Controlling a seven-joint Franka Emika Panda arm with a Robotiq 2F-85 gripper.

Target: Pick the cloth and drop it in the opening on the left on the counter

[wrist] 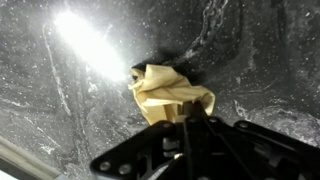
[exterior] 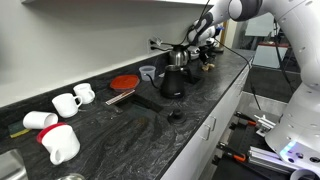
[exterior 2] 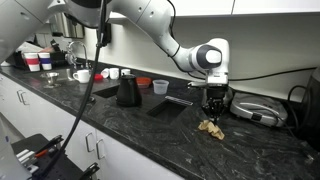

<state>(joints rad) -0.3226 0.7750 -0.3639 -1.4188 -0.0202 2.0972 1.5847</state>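
A crumpled tan cloth (exterior 2: 211,126) is seen lying on the black marbled stone counter (exterior 2: 250,145), directly beneath the robot's dark hand (exterior 2: 211,110), which is held just above it. The hand is clenched.

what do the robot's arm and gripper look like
The arm is glossy white, with thick rounded segments and round joints capped in dark grey. The gripper at its tip is black, and the wrist view shows its bar-like linkages. In an exterior view a black cable hangs from the arm.
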